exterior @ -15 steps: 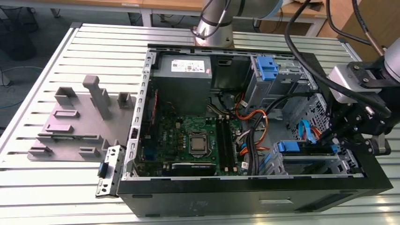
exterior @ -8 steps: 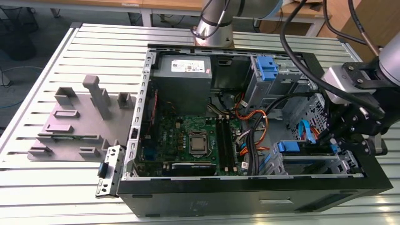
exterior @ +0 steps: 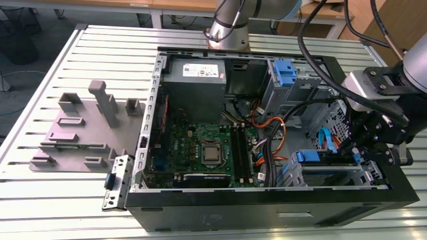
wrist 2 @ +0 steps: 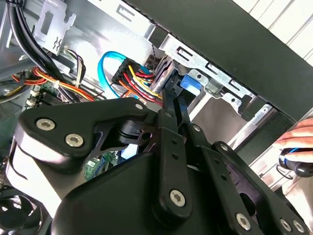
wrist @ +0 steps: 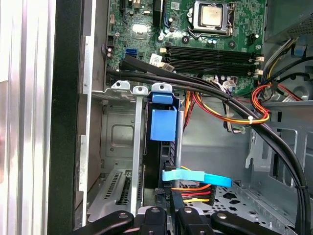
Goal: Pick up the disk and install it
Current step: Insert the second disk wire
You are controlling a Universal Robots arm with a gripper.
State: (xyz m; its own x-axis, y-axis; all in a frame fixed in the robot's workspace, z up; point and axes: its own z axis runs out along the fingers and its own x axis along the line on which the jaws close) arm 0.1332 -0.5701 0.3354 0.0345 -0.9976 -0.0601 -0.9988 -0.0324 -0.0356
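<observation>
Inside the case's [exterior: 267, 200] drive cage, the gripper [wrist: 168, 215] is nearly shut beside the disk [wrist: 161, 125].

Black computer case [exterior: 267, 207] on a pale grey slatted table [exterior: 60, 65]; green motherboard [wrist: 205, 39]; blue caddy tab [wrist: 163, 125] on the disk; light-blue ribbon cable [wrist: 195, 177]; red, yellow, orange wires [wrist: 254, 110]; black gripper [wrist 2: 168, 105]; grey fixture [exterior: 80, 130].
</observation>
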